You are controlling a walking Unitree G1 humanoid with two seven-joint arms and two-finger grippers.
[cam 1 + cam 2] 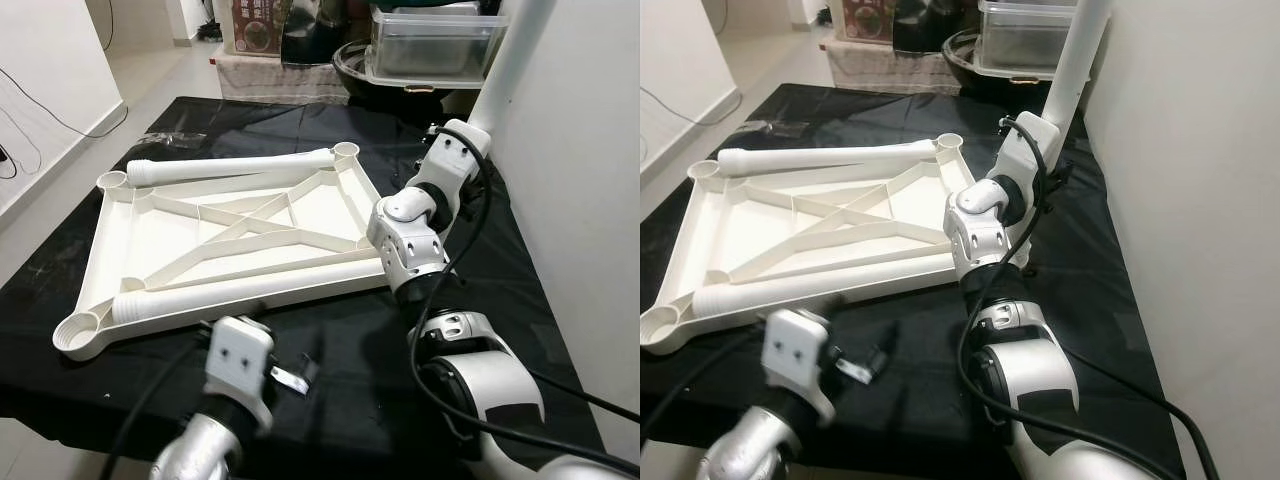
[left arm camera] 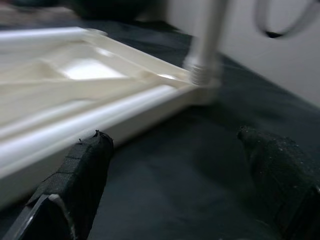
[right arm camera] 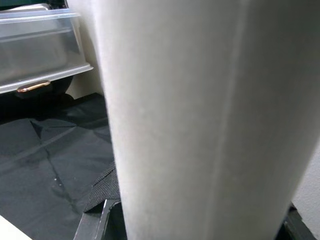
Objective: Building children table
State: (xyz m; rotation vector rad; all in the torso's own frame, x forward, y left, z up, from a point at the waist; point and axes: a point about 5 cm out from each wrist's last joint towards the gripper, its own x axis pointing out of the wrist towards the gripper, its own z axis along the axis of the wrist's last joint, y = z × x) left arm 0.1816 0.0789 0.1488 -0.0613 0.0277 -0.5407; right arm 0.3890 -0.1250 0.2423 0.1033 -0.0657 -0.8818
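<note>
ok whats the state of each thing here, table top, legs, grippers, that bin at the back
table top: upside down on the black cloth, ribs facing up
upright leg: standing vertical at the table top's corner
two loose legs: lying flat across the table top
right gripper: shut on upright leg
left gripper: open, holding nothing
clear bin: lid on

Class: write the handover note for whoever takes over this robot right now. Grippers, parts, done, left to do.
Right gripper: shut on the upright leg, standing at the tabletop's near right corner.
Left gripper: open, empty, low over the black cloth beside the tabletop's front edge.
Tabletop: upside down on the cloth, with two loose legs lying on it.
Done: one leg placed in its corner.
Left: check that leg is tight, then fit the others.
</note>
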